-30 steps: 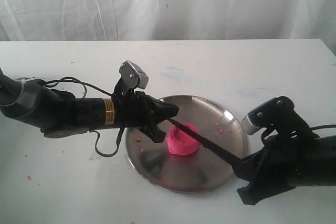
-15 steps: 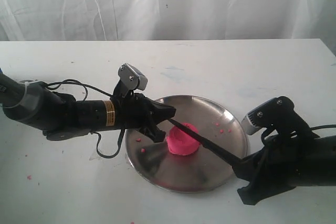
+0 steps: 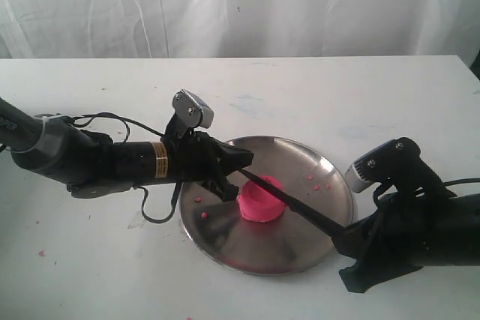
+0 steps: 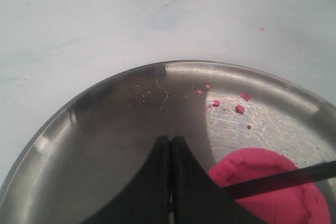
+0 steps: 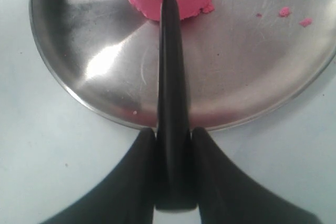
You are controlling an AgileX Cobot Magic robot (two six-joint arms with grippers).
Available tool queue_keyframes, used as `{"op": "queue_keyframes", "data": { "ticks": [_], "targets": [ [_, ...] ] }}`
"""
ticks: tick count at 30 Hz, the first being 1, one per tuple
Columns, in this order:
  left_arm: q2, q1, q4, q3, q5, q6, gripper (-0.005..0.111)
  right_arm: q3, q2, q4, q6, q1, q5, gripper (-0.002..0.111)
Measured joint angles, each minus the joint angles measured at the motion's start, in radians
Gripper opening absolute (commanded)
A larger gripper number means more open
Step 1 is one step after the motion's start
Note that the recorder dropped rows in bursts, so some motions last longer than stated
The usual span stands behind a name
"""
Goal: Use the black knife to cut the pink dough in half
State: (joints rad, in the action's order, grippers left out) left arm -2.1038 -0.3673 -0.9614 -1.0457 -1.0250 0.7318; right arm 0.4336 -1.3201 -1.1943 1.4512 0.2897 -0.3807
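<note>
Exterior view: the pink dough (image 3: 261, 199) sits a little left of centre on the steel plate (image 3: 330, 170); the black knife (image 3: 300, 208) lies across its top, running from the right gripper (image 3: 346, 239) up-left toward the left gripper (image 3: 234, 166); the dough reads as one lump, so I judge the cut begun but not finished. The plate rests on a white table (image 3: 315, 88) with faint smudges; pink crumbs (image 3: 318, 182) on the plate's right side; a white curtain (image 3: 240, 5) closes off the far side.

Left wrist view: the left gripper's fingers (image 4: 157, 182) are pressed together, holding nothing visible; the blade crosses the dough beside them.

Right wrist view: the right gripper's fingers (image 5: 142, 171) clench the knife handle; the blade has sunk a groove down the dough's middle; the two halves are joined, so pressing through remains.
</note>
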Motion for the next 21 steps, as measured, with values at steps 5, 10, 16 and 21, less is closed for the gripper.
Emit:
{"op": "queue_keyframes", "data": {
  "ticks": [5, 10, 16, 21],
  "targets": [
    [-0.014, 0.0, -0.013, -0.002, -0.001, 0.0, 0.0, 0.0, 0.0, 0.0, 0.0, 0.0, 0.0, 0.0],
    [-0.038, 0.0, -0.001, -0.006, -0.031, 0.0, 0.0, 0.0, 0.0, 0.0, 0.0, 0.0, 0.0, 0.0],
    [-0.042, 0.0, 0.002, -0.008, -0.036, 0.0, 0.0, 0.0, 0.0, 0.0, 0.0, 0.0, 0.0, 0.0],
    [-0.044, 0.0, 0.002, -0.008, -0.036, 0.0, 0.0, 0.0, 0.0, 0.0, 0.0, 0.0, 0.0, 0.0]
  ]
}}
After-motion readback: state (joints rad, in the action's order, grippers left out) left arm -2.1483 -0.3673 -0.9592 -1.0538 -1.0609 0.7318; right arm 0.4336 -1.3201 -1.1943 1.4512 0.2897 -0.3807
